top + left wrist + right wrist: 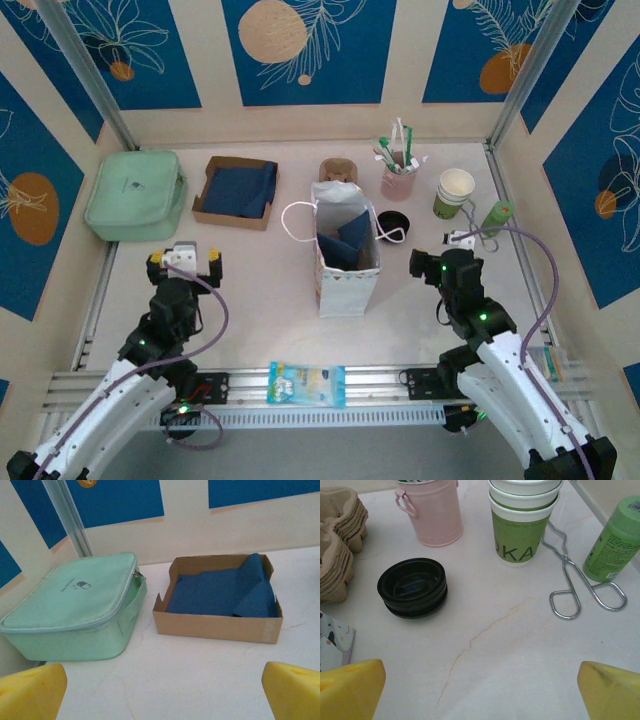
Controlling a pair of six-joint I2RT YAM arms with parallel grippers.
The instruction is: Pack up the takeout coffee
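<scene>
Hovering wide open and empty, left gripper [162,692] and right gripper [480,690] awaited pickup; cream-and-green paper cup [522,535] probably needed round black plastic lid [412,586].

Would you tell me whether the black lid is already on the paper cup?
No, the lid lies on the table, apart from the cup.

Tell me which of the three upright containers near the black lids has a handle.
The pink cup: it carries a loop handle on its side. The green-and-cream paper cups beside it and the green tube have none.
</scene>
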